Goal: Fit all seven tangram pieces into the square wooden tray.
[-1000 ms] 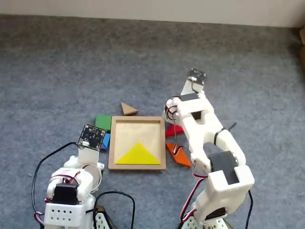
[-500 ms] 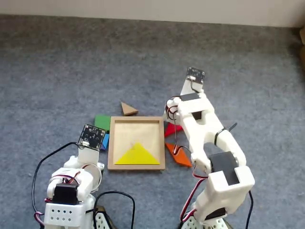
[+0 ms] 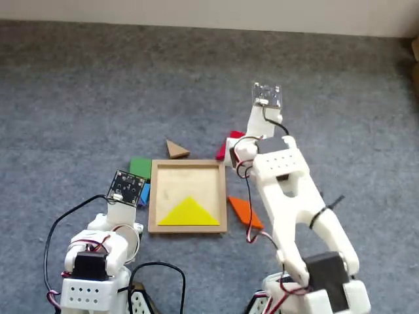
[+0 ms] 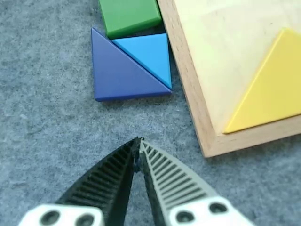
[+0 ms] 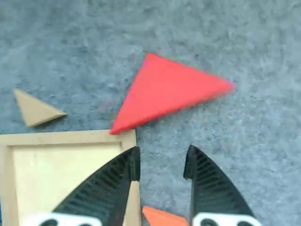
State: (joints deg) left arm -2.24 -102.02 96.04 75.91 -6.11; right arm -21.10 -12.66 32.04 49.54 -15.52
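Observation:
The square wooden tray [image 3: 156, 196] holds a yellow triangle [image 3: 188, 212] at its near edge. Off the tray's far right corner lies a red triangle [image 3: 226, 144], flat on the carpet. My right gripper [image 5: 160, 162] is open just short of the red triangle [image 5: 169, 92], over the tray's corner [image 5: 70, 138], with nothing between its fingers. My left gripper [image 4: 138, 143] is shut and holds nothing, near a dark blue triangle [image 4: 120, 70] and a light blue triangle [image 4: 148, 54] left of the tray rim [image 4: 188, 80].
A small tan triangle [image 3: 175, 150] sits beyond the tray's far edge. A green square [image 3: 141, 167] lies at its far left corner, and an orange piece [image 3: 243, 210] lies on its right. The right arm [image 3: 281, 176] stretches along the tray's right side. Grey carpet spreads all around.
The right arm has stretched farther from its base. The red triangle has gone from beside the tray's right edge to past its far right corner.

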